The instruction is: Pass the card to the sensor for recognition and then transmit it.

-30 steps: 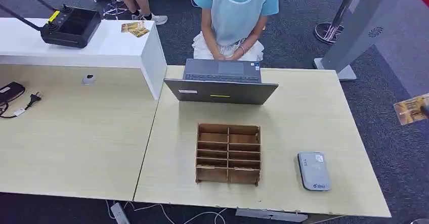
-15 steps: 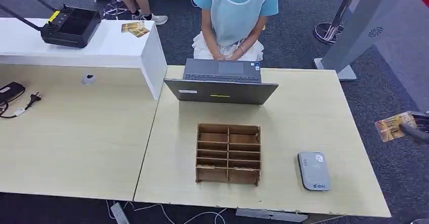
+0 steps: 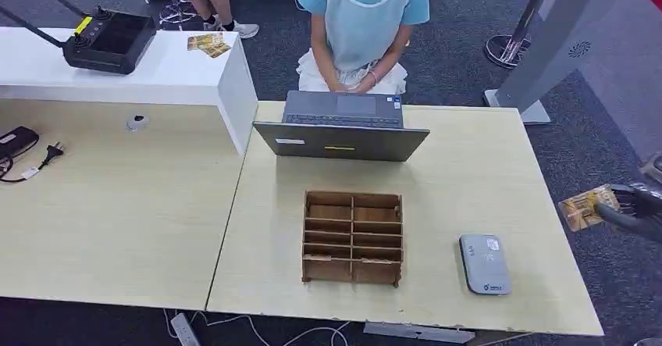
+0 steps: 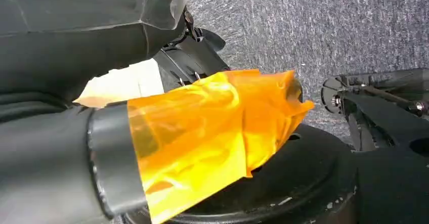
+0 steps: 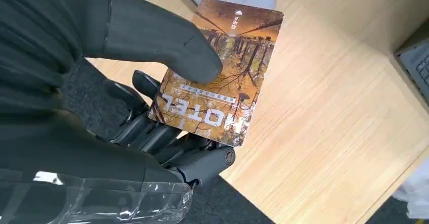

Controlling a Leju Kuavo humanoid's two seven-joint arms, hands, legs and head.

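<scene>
Right hand reaches in from the right, just past the bench edge, thumb pinching the card against its dark fingers. Card hangs near the grey sensor. Left hand hangs above the floor; it is open and empty.

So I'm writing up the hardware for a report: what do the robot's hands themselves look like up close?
The right hand has a thick matte grey thumb and darker, jointed fingers, with clear film wrapped over its grey cover. The left hand has the same dark grey cover and clear film, plus translucent orange tape wrapped around one thick grey part.
</scene>
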